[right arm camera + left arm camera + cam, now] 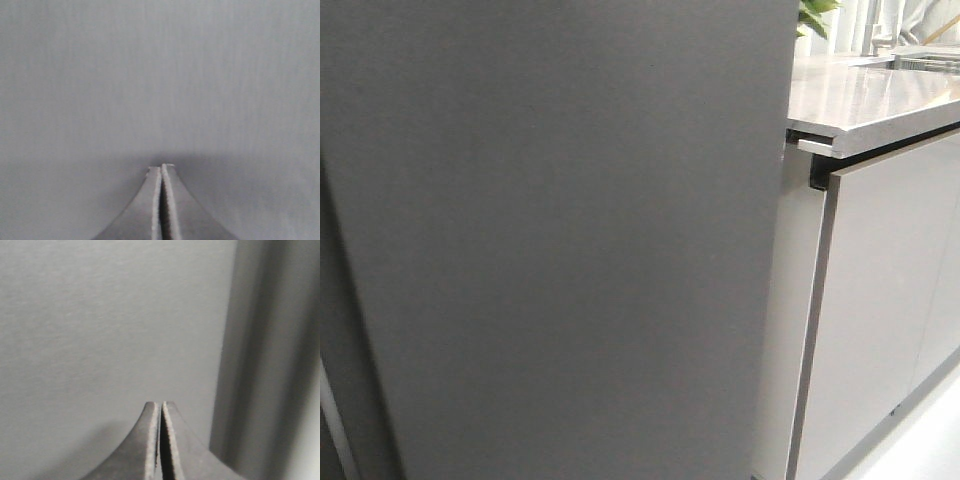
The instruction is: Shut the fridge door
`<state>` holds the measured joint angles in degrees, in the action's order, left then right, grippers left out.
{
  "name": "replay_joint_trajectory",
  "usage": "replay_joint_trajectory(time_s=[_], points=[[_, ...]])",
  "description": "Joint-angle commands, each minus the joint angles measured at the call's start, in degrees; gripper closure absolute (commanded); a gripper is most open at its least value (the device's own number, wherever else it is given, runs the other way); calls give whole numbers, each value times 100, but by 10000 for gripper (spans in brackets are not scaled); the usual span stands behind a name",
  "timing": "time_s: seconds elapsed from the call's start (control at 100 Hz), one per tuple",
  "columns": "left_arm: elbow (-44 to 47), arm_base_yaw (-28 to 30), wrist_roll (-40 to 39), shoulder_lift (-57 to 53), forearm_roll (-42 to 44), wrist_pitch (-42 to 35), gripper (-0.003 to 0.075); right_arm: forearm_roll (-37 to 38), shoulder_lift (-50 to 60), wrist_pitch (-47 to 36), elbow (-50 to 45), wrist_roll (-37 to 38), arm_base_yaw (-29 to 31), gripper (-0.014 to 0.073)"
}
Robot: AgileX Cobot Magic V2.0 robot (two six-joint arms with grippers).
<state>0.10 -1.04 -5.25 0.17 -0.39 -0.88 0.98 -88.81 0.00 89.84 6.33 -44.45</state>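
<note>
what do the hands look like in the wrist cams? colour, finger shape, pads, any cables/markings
Both alike. The left hand and right hand each show two dark grey fingers that flare wide at the base and curve inward to narrow tips. The inner faces carry thin, pale, rough-looking pad strips. No cables, labels or markings show. The arms are out of frame, and neither hand appears in the front view.

Pale countertop [865,95] over glossy cabinet doors [880,300] — green plant [815,15] (partly cropped) behind.

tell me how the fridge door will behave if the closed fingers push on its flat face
The fridge door is a tall flat slab, so it will probably stay stiff and swing rather than flex. Its matte face offers no edge, so the shut left gripper and right gripper could slide sideways. Its height suggests it is fairly heavy.
</note>
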Motion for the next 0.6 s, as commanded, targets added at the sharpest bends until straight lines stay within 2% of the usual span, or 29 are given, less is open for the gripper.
replay_joint_trajectory(time_s=[0.0, 0.4, 0.59], points=[[160, -27, -20, 109, -9, -440, 741, -12, 55, -478, 328, 2, -14, 670], [160, -27, -20, 109, -9, -440, 741, -12, 59, -238, 370, 2, 291, 670], [160, -27, -20, 109, -9, -440, 741, 409, 614, 51, -30, 2, 557, 670]])
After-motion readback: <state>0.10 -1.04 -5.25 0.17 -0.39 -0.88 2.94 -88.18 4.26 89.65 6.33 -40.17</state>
